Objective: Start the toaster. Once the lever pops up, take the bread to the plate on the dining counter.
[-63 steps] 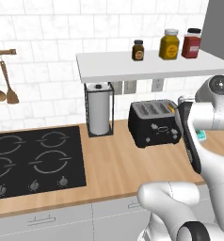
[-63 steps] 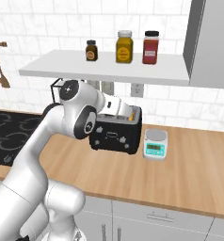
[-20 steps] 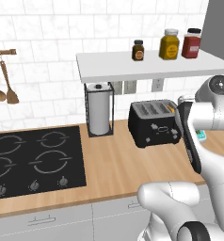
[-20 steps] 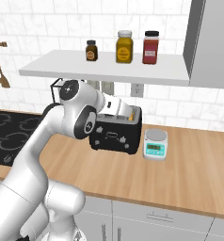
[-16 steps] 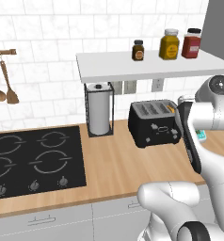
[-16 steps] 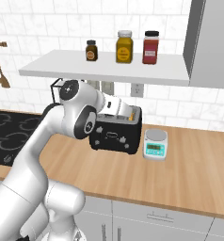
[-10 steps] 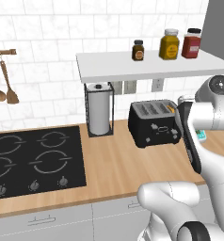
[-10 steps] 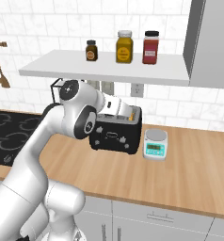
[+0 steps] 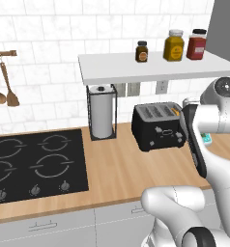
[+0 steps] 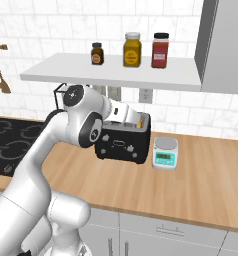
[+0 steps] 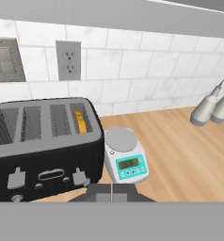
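The bread (image 11: 79, 122) sits down in the last slot of the black toaster (image 11: 43, 146), the slot nearest the little kitchen scale (image 11: 125, 156). The gripper (image 11: 112, 190) is just in front of the toaster, below the bread, pinched tight with nothing in it.

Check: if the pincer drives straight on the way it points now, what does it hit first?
Probably the kitchen scale, or the toaster's right end beside it. The shut pincer aims between them; depth is unclear from the hand view.
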### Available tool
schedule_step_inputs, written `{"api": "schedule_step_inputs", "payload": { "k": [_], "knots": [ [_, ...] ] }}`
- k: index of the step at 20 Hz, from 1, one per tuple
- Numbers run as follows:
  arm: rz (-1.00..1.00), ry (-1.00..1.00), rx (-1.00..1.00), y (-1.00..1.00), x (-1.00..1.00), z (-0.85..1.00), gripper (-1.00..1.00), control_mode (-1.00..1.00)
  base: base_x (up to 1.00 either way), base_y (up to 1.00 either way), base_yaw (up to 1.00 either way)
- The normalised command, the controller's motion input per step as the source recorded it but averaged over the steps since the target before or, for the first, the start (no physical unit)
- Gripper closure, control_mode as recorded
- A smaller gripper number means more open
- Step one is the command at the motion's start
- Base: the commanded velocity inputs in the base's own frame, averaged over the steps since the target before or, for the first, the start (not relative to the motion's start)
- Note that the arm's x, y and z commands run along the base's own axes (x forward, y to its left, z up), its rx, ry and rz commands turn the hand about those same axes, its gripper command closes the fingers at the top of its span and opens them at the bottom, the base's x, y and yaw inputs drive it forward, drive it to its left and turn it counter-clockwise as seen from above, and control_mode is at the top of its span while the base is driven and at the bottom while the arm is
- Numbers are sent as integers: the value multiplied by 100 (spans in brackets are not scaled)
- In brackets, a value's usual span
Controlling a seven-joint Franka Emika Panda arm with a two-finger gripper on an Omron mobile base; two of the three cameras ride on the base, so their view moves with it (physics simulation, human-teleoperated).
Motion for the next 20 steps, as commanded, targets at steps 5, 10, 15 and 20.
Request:
{"api": "schedule_step_inputs", "payload": {
  "k": [5,10,15,20],
  "knots": [
    [0,0,0,0,0,0,100,-100,0,0,0],
    [0,0,0,0,0,0,100,-100,0,0,0],
    [0,0,0,0,0,0,100,-100,0,0,0],
    [0,0,0,0,0,0,100,-100,0,0,0]
  ]
}}
